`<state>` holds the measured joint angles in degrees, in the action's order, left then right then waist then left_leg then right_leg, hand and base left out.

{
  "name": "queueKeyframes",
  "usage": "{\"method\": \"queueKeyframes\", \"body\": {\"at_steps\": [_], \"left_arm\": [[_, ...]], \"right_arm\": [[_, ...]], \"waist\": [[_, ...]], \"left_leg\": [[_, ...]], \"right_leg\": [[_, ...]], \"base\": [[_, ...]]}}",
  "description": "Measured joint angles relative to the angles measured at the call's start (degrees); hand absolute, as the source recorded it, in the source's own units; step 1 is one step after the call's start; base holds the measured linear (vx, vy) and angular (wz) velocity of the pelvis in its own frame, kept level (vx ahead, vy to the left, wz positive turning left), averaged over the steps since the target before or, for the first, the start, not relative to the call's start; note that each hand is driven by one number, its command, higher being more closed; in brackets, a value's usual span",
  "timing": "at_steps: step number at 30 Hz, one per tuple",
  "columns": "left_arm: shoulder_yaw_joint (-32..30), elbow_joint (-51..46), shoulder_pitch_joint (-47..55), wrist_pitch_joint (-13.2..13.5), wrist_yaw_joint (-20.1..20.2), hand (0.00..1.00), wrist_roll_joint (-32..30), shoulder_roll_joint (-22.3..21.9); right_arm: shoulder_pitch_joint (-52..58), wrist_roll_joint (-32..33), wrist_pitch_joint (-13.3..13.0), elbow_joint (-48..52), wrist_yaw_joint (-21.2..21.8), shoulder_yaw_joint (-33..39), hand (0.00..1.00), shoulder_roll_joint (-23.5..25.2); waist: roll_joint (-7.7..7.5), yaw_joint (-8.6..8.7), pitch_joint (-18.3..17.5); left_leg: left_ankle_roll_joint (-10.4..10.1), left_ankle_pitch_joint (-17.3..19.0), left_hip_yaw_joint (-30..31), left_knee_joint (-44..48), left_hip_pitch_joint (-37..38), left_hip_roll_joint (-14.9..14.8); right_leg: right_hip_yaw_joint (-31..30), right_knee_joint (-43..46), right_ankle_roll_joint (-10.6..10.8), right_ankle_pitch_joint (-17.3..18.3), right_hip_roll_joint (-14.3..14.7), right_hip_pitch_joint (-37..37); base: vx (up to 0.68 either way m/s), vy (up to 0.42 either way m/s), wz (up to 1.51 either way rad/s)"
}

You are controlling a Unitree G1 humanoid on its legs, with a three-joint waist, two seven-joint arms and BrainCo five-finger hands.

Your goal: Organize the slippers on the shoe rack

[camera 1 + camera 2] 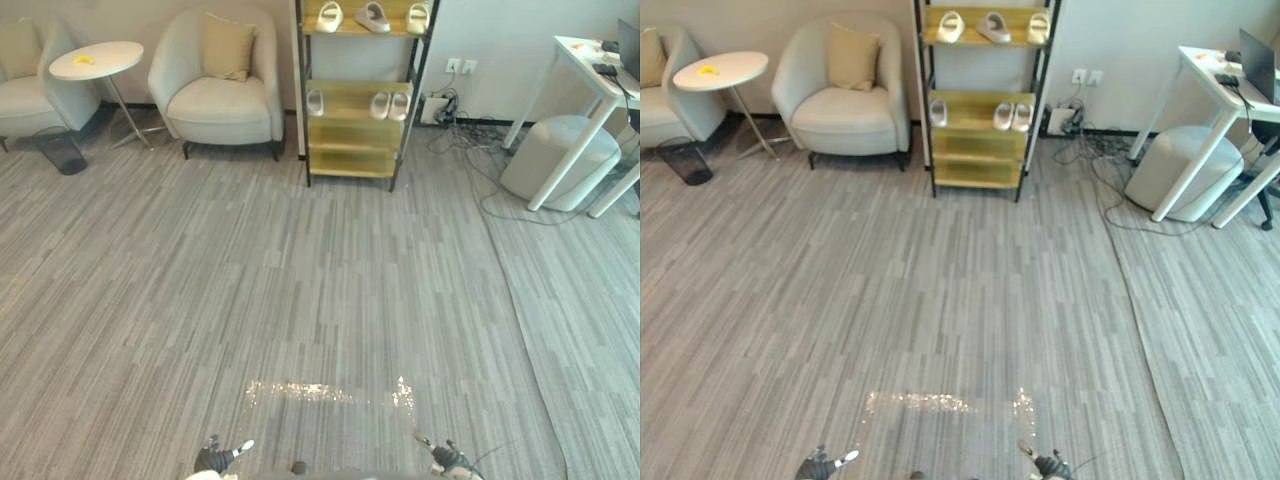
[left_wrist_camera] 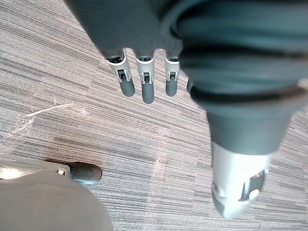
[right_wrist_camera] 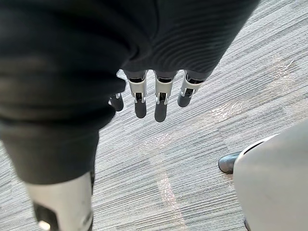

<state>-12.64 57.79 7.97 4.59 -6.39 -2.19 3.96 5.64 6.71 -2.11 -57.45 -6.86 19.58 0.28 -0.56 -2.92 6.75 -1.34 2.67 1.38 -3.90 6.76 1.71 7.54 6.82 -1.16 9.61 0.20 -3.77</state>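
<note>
Left eye view: slippers (image 1: 380,104) sit spread on the rack (image 1: 350,160); left hand (image 2: 146,84) and right hand (image 3: 161,103) hang well short of it, straight-fingered, empty. Danger: approaching off-line could bump the rack, toppling slippers.

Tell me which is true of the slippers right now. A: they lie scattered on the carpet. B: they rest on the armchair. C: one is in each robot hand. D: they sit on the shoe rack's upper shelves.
D: pale slippers sit on the highest shelf in view of the shoe rack and on the shelf below, while the left hand and right hand hang open, holding nothing.
</note>
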Motion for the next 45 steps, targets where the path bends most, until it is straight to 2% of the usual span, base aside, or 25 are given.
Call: {"method": "queueKeyframes", "body": {"at_steps": [3,6,9,10,14,16,17,19,21,22,23,25,26,29,30,32,33,34,35,36,37,38,40,43,45], "left_arm": [[-1.7,-0.5,-1.0,0.0,0.0,0.00,0.0,0.1],[-2.9,-1.3,-1.2,-0.1,0.0,0.00,0.1,0.1],[-4.5,-2.7,-1.2,-0.1,-0.2,0.00,0.2,-0.7],[-4.5,-2.8,-0.8,-0.2,-0.3,0.00,0.2,-0.7],[-4.5,-3.3,-0.5,-0.2,-0.9,0.00,2.4,-1.1],[-4.5,-3.1,-0.2,0.0,-1.2,0.00,2.6,-1.4],[-4.5,-2.8,0.5,0.1,-1.2,0.00,2.9,-1.6],[-5.3,-2.0,0.5,0.1,-1.2,0.00,3.5,-0.6],[-5.4,-1.4,-0.5,0.0,-1.2,0.00,3.5,0.0],[-5.0,-0.6,-0.9,-0.1,-1.2,0.00,3.5,0.4],[-4.9,0.0,-1.4,-0.2,-1.2,0.00,3.5,0.5],[-4.4,0.3,-1.9,-0.4,-1.2,0.00,3.5,0.4],[-4.3,0.3,-3.0,-0.4,-1.1,0.00,3.5,0.1],[-4.1,0.3,-6.5,-0.4,-1.0,0.00,3.5,-1.7],[-3.8,0.3,-6.9,-0.4,-0.9,0.00,3.5,-3.2],[-3.0,0.2,-7.6,-0.2,-0.7,0.00,3.5,-4.0],[-2.1,0.2,-7.9,-0.3,-0.6,0.00,3.5,-4.4],[-2.0,0.2,-7.7,-0.3,-0.6,0.00,3.5,-4.5],[-2.0,0.3,-7.6,-0.3,-0.6,0.00,3.4,-4.8],[-2.1,0.6,-7.4,-0.4,-0.6,0.00,3.4,-5.3],[-2.4,0.6,-7.2,-0.3,-0.6,0.00,3.4,-6.1],[-3.4,0.6,-7.3,-0.3,-0.5,0.00,3.4,-6.7],[-6.2,0.3,-7.4,-0.5,-0.4,0.00,3.4,-7.1],[-6.0,-0.7,-7.1,-0.2,0.1,0.00,3.4,-6.2],[-5.0,-1.8,-6.9,0.0,0.3,0.00,3.5,-5.2]], "right_arm": [[0.0,0.1,-0.1,0.4,-0.1,0.0,0.00,1.0],[0.1,0.7,-0.1,1.1,-0.2,-0.2,0.00,1.2],[-0.3,0.9,-0.1,2.2,-0.4,-0.9,0.00,1.0],[-0.2,1.3,0.0,2.1,-0.5,-1.6,0.00,0.7],[-1.9,2.3,0.1,1.9,-0.6,-2.7,0.00,0.6],[-2.5,2.3,0.1,1.2,-0.6,-3.5,0.00,1.2],[-2.1,2.3,0.1,0.6,-0.6,-4.5,0.00,1.2],[-2.4,2.2,0.5,0.2,-0.4,-6.6,0.00,2.9],[-2.2,2.1,0.4,0.2,-0.1,-7.1,0.00,3.2],[-1.9,2.0,0.3,0.3,-0.1,-6.7,0.00,3.2],[-1.7,2.0,0.1,0.5,0.0,-6.3,0.00,3.1],[-1.5,2.0,-0.4,2.5,0.0,-6.1,0.00,2.7],[-1.3,2.0,-0.9,3.4,0.1,-6.1,0.00,2.5],[-1.9,1.9,-0.9,4.8,0.1,-2.8,0.00,2.7],[-2.5,1.9,-0.8,4.5,0.1,-1.5,0.00,2.3],[-2.8,1.9,-0.8,4.2,0.1,-1.5,0.00,1.8],[-3.5,1.9,-0.7,3.7,0.0,-1.5,0.00,1.5],[-3.4,1.9,-0.7,3.3,0.0,-1.5,0.00,1.3],[-3.4,1.9,-0.7,2.3,0.0,-1.5,0.00,1.0],[-3.5,1.9,-0.4,2.0,0.1,-1.5,0.00,0.2],[-3.8,1.8,-0.4,1.9,0.1,-1.4,0.00,-0.8],[-4.3,1.7,-0.5,1.9,0.0,-1.5,0.00,-1.2],[-5.0,1.7,-0.4,2.2,0.1,-2.1,0.00,-1.4],[-5.4,2.3,-0.3,1.9,0.0,-3.1,0.00,0.2],[-5.7,2.3,-0.1,1.5,0.0,-4.1,0.00,1.6]], "waist": [[-0.99,0.00,0.9],[-1.15,0.04,1.8],[-0.91,-0.77,2.9],[-0.63,-0.84,3.0],[-0.87,-2.24,2.8],[-1.59,-3.87,2.5],[-1.41,-4.59,1.8],[-3.72,-5.29,0.0],[-4.70,-5.27,-0.1],[-4.82,-5.01,0.0],[-4.56,-4.80,0.2],[-3.07,-3.82,0.9],[-2.74,-3.16,0.9],[-2.51,-2.49,1.7],[-2.10,-2.08,1.9],[-1.96,-0.85,2.0],[-2.11,-0.06,2.1],[-2.16,-0.04,2.1],[-2.08,0.35,2.0],[-1.17,0.69,1.7],[1.42,0.04,1.2],[2.59,0.11,1.8],[4.28,-0.01,2.9],[3.26,-0.84,4.7],[2.01,-1.98,4.9]], "left_leg": [[-0.8,5.1,-2.2,8.3,-3.9,-0.5],[-1.5,10.5,-8.0,26.3,-10.1,-3.6],[0.3,7.6,-8.7,52.1,-22.1,-6.8],[-0.1,8.9,-8.7,55.5,-24.1,-7.2],[-1.1,12.2,-11.0,45.8,-30.1,-6.4],[-0.2,8.3,-12.4,33.6,-30.5,-4.6],[1.6,4.5,-11.7,31.7,-30.4,-4.5],[3.3,7.3,-14.1,31.6,-29.0,-3.0],[4.5,10.4,-14.9,30.9,-24.5,-1.5],[4.9,12.0,-14.7,29.6,-20.4,-0.5],[4.8,12.9,-14.2,28.5,-16.7,0.0],[4.5,13.6,-12.2,25.1,-9.9,0.0],[4.5,13.6,-11.1,21.8,-5.9,-0.2],[3.8,14.2,-9.1,16.2,1.9,-0.8],[3.4,14.4,-8.8,13.6,5.5,-1.4],[2.5,15.4,-8.1,11.3,8.9,-2.1],[1.6,16.8,-5.8,10.3,10.7,-2.1],[1.3,17.2,-4.9,10.3,11.5,-2.0],[1.3,17.4,-3.2,10.8,12.4,-2.2],[1.3,17.3,-1.8,12.2,12.5,-3.5],[1.2,17.2,0.0,17.7,10.2,-5.5],[0.6,16.8,0.7,23.5,8.3,-6.4],[-3.1,8.6,1.6,46.9,-1.0,-7.7],[-2.5,11.1,-0.9,64.3,-10.2,-9.3],[-1.4,13.8,-4.0,62.7,-17.3,-9.5]], "right_leg": [[0.0,4.0,-0.5,2.4,-0.5,1.9],[0.3,7.0,-1.4,6.4,-0.3,1.6],[-0.8,6.9,-3.2,8.0,0.8,-1.0],[-1.4,6.9,-3.3,8.8,0.9,-1.8],[-4.5,4.7,-2.5,10.1,-0.4,-4.8],[-6.7,2.1,-1.1,10.8,-2.4,-7.3],[-8.0,1.8,-0.6,11.1,-2.5,-8.4],[-9.8,6.3,-0.3,10.2,-4.8,-6.7],[-10.3,20.5,5.1,6.9,-6.0,-2.7],[-11.3,32.3,10.4,3.3,-6.4,1.0],[-11.4,42.4,12.3,1.9,-6.2,4.4],[-7.8,53.6,11.1,2.4,-6.0,10.2],[-4.6,55.8,9.2,3.5,-6.1,14.7],[1.7,48.1,5.9,5.6,-6.6,22.7],[4.3,40.2,4.8,5.3,-6.1,23.9],[5.5,26.6,2.8,1.8,-4.8,25.2],[3.3,16.7,0.9,-2.9,-3.3,26.3],[2.7,15.1,0.1,-4.4,-3.0,26.2],[2.0,15.4,-1.0,-9.4,-2.8,25.8],[2.8,17.0,-0.9,-8.9,-2.4,25.6],[4.3,17.1,-1.8,-6.5,-0.7,24.7],[5.1,16.8,-2.3,-5.6,0.3,23.3],[4.4,12.8,-3.5,-3.9,3.1,16.7],[2.3,6.0,-4.9,-2.2,5.1,5.0],[0.3,3.3,-4.6,-0.7,4.9,-0.5]], "base": [[0.02,-0.046,0.02],[0.03,-0.067,0.10],[0.14,-0.008,-0.15],[0.26,0.058,-0.26],[0.34,0.103,-0.41],[0.52,0.214,-0.69],[0.44,0.202,-0.65],[0.63,0.243,-0.42],[0.74,0.306,-0.11],[0.58,0.250,0.01],[0.54,0.204,0.02],[0.44,0.128,0.20],[0.45,0.078,0.44],[0.48,0.014,0.44],[0.45,-0.038,0.29],[0.57,-0.092,0.53],[0.53,-0.140,0.64],[0.59,-0.204,0.68],[0.49,-0.195,0.45],[0.74,-0.297,0.44],[0.62,-0.246,0.26],[0.74,-0.291,0.08],[0.60,-0.198,-0.19],[0.45,-0.104,-0.27],[0.47,-0.116,-0.39]]}}
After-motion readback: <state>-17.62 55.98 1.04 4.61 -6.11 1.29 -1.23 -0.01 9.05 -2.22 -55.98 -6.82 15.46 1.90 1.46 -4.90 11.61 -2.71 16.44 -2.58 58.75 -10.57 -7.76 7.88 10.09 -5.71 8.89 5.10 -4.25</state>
